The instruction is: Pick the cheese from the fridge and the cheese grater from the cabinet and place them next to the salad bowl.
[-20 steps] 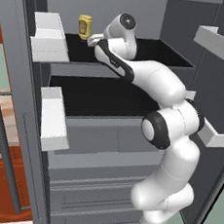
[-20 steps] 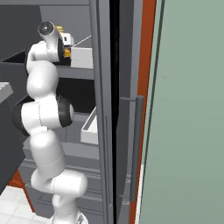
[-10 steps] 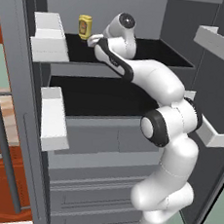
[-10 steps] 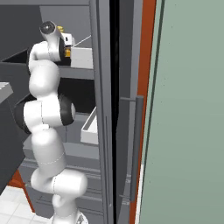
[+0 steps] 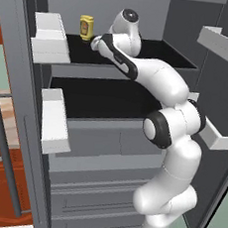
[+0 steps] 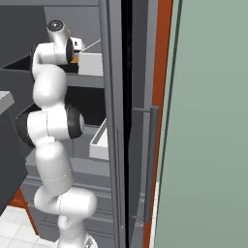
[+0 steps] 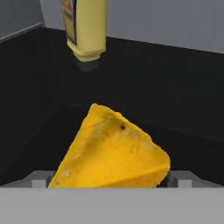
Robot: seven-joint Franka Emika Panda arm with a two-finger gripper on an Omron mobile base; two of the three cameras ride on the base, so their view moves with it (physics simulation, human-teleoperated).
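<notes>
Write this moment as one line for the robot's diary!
stage: reaching | hand: open around yellow-orange cheese wedge | place: black fridge shelf | behind: yellow mustard bottle

Cheese [image 7: 111,151]: yellow-orange wedge, point up, lying on black top shelf of fridge [image 5: 138,96], just before mustard bottle [image 7: 85,28]. Fridge doors open.

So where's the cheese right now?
The cheese lies on the fridge's black top shelf, low in the hand view between the open gripper's fingertips, with the mustard bottle standing behind it.
</notes>
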